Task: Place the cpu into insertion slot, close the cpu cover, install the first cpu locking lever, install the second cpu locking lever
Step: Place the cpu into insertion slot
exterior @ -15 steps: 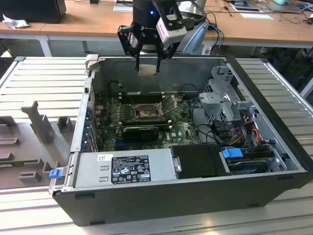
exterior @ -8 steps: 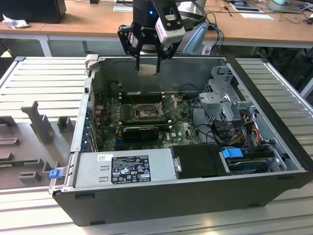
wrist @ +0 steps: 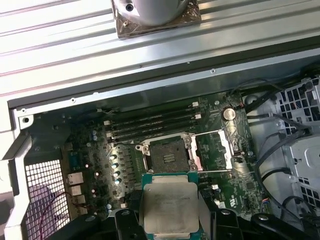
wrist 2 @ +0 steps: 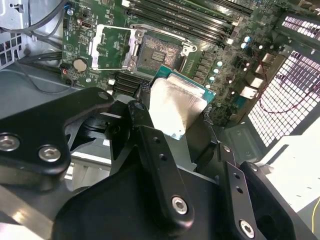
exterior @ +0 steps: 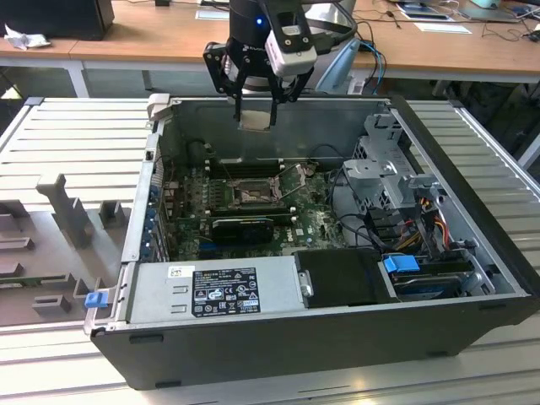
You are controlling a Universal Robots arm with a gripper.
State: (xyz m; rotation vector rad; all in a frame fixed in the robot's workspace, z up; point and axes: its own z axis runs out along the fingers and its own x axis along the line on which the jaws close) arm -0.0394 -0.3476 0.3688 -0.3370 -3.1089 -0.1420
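My gripper (exterior: 255, 111) hangs above the back wall of the open computer case, shut on the cpu (exterior: 256, 119). In both wrist views the cpu (wrist 2: 177, 105) (wrist: 170, 210) shows a pale silver top with a green rim, clamped flat between the black fingers (wrist 2: 145, 125). The insertion slot (wrist: 167, 154) (wrist 2: 159, 52) (exterior: 251, 196) lies bare on the green motherboard, below and ahead of the chip. Swung open beside the slot, the cpu cover (wrist: 212, 150) (wrist 2: 112, 47) is a metal frame with a square window. A thin locking lever (exterior: 295, 179) stands raised at the slot.
Long black memory slots (wrist: 152, 122) run behind the socket and a black expansion card (exterior: 242, 226) lies in front of it. A power supply (exterior: 215, 291), a drive cage (exterior: 384, 169) and loose cables (exterior: 354, 211) crowd the case. Grey fixtures (exterior: 72, 211) stand outside at the exterior view's left.
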